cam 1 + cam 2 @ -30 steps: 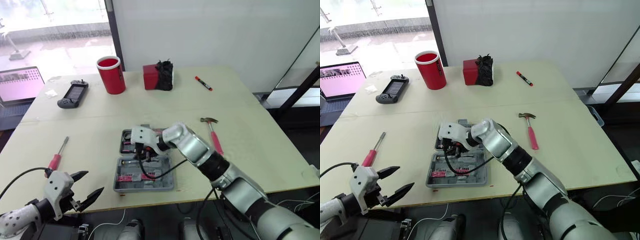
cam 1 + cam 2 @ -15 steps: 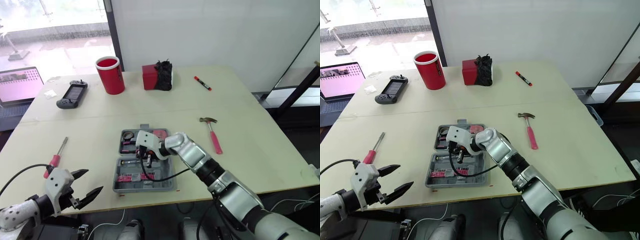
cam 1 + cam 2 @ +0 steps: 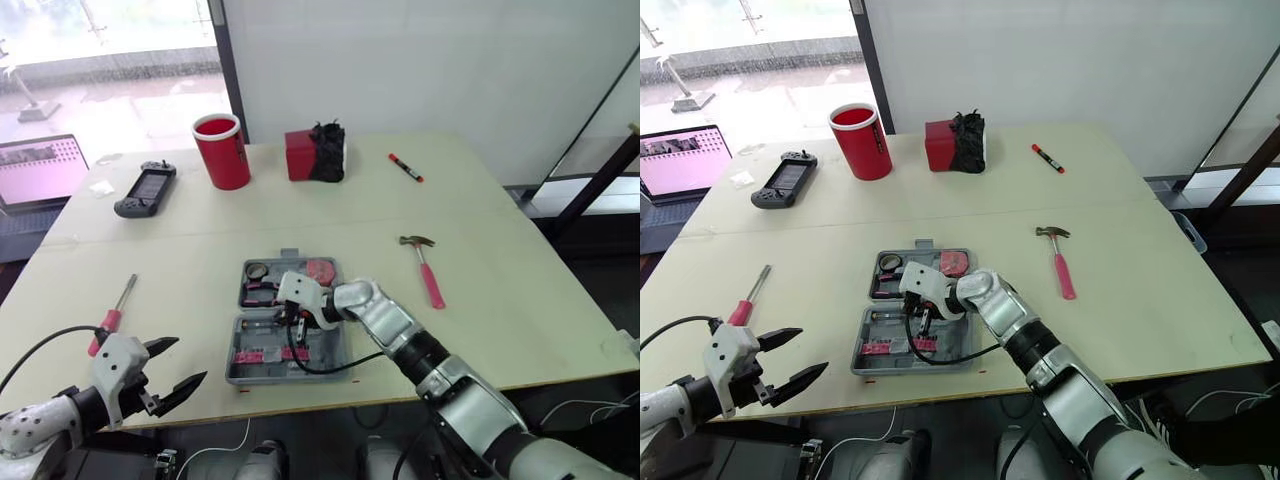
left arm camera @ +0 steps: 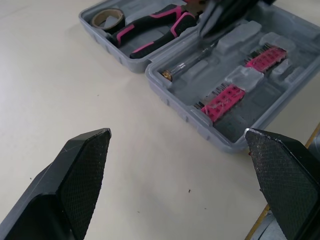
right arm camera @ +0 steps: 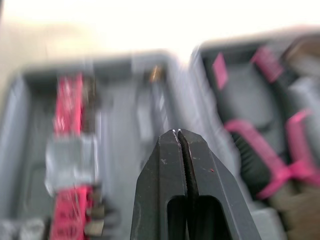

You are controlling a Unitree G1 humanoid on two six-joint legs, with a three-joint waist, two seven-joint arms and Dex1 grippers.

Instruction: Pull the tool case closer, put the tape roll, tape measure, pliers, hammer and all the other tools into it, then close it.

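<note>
- Near the front edge of the table (image 3: 520,300), the grey tool case (image 3: 288,376) lies open, its two halves flat and side by side.
- Its far half holds the tape roll (image 4: 106,18) in the left corner, the black and pink pliers (image 4: 150,37) just beside it, and a pink round item (image 3: 320,268) in the right corner.
- Its near half holds two pink strips of bits (image 4: 224,95) and a thin metal shaft (image 4: 192,64) in the moulded slots.
- The right gripper (image 3: 297,322) points down into the near half, close to the hinge line, its two fingers pressed together with nothing between them.
- The hammer (image 3: 425,265), with its pink handle, lies on the table to the right of the case, apart from it.
- A screwdriver (image 3: 112,315) with a red handle lies to the left of the case, well apart.
- The left gripper (image 3: 190,360) hovers at the front left edge of the table, fingers spread wide and empty, between the screwdriver and the case.
- Along the far side stand a red cup (image 3: 222,150), a handheld game console (image 3: 146,188), a red box (image 3: 300,153) with something black against it, and a red marker (image 3: 406,166).
</note>
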